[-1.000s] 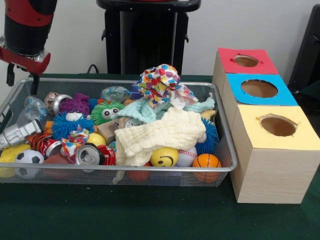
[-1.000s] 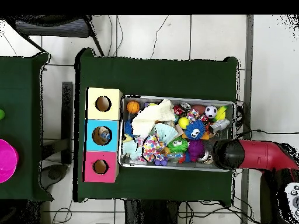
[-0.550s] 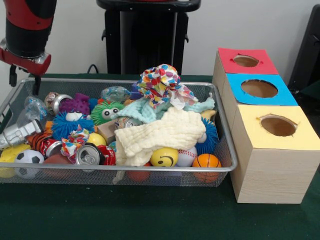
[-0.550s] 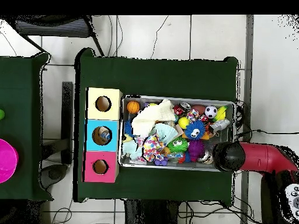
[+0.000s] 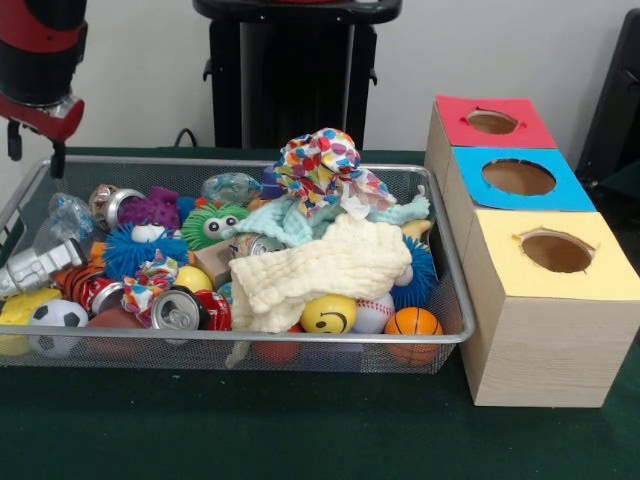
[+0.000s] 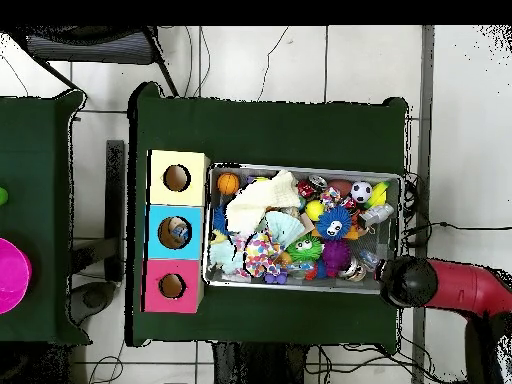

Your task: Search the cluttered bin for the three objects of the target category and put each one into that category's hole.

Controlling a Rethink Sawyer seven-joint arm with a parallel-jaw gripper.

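Observation:
A wire mesh bin (image 5: 250, 339) holds a heap of things: a cream cloth (image 5: 320, 265), a dotted colourful cloth (image 5: 318, 155), crushed cans (image 5: 178, 308), fuzzy toys (image 5: 145, 245) and balls such as a yellow smiley ball (image 5: 328, 314), a basketball (image 5: 412, 322) and a soccer ball (image 5: 57, 315). My gripper (image 5: 35, 150) hangs open and empty above the bin's far left corner. In the overhead view the arm's head (image 6: 408, 282) sits just outside the bin's (image 6: 300, 168) corner. Beside the bin stand a red box (image 5: 492, 122), a blue box (image 5: 518, 178) and a yellow box (image 5: 555, 250), each with a round hole.
A black pedestal (image 5: 295, 75) rises behind the bin. In the overhead view the blue box's hole (image 6: 178, 232) shows something inside. A second green table with a pink dish (image 6: 12, 275) lies beyond the boxes.
The gripper has drawn away from the bin, leftward in the front view. Overhead, the arm's head has slid off the bin's corner. The bin's contents have not moved.

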